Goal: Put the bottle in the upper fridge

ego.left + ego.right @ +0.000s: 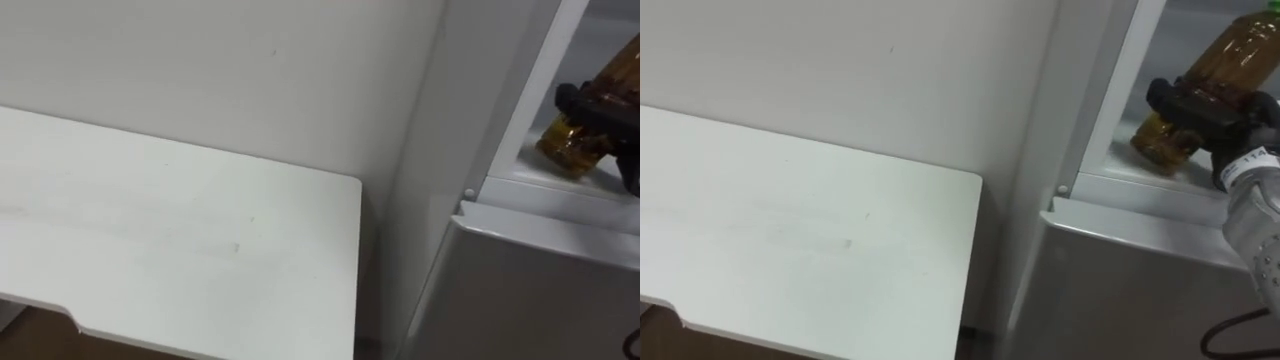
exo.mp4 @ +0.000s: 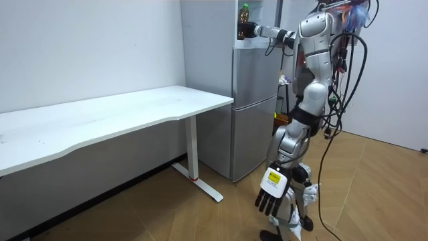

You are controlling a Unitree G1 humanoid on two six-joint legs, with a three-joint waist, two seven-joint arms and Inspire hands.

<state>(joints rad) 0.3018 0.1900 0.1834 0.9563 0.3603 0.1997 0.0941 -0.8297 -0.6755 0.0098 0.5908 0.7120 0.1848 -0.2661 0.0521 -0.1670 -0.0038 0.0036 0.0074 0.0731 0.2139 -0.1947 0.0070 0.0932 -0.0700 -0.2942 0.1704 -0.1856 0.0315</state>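
An amber bottle (image 1: 1161, 141) with a yellow-green cap (image 2: 245, 9) is inside the open upper compartment of the grey fridge (image 2: 254, 100), low over its white shelf (image 1: 545, 188). My right hand (image 1: 1202, 108) reaches in from the right, its dark fingers curled round the bottle's lower part. In the eye views the bottle leans, base toward the compartment's front edge. Whether the base touches the shelf I cannot tell. My left hand (image 2: 271, 195) hangs by my side with straight fingers, holding nothing.
I stand close in front of the fridge. A long white table (image 1: 180, 240) runs along the wall to my left, its corner close to the fridge's side. The closed lower fridge door (image 1: 1140, 290) is below the hand.
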